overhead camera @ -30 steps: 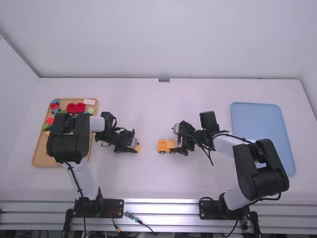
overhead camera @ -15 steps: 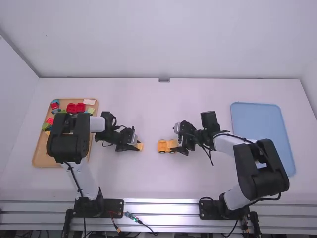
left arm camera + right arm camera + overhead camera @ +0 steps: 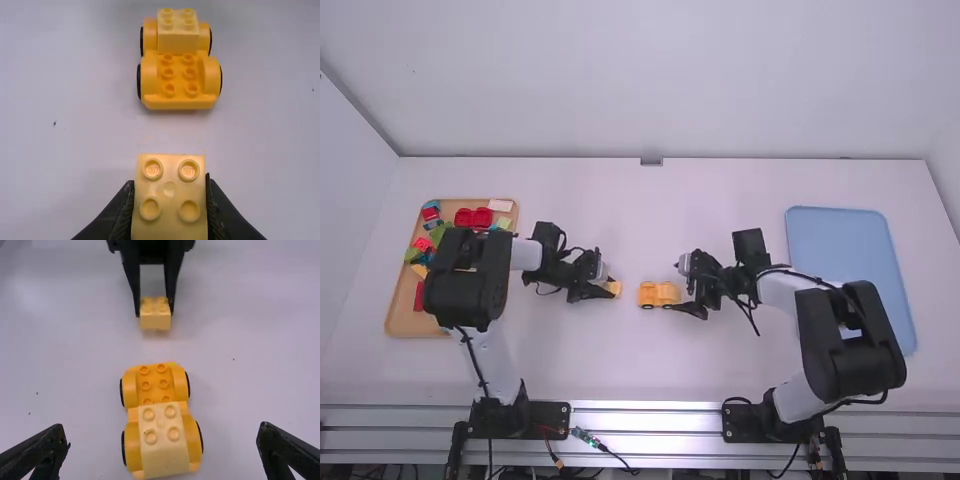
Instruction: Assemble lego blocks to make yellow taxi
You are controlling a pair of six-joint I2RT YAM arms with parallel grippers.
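The left gripper (image 3: 606, 288) pinches a pale-yellow four-stud block (image 3: 170, 197). The right gripper (image 3: 685, 289) stands wide open near the yellow wheeled base (image 3: 156, 382).

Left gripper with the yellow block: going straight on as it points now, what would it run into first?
Probably the yellow car base, at its bare-studded end, with the held block leading. The block's height is unclear, so it might touch the table first.

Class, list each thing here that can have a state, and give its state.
Left gripper: shut on the loose block.
Loose block: gripped, apart from the car.
Right gripper: open.
Car: upright, partly built.
Mounted block: seated on the car.
Brown tray: holding blocks.
Blue tray: lying flat.
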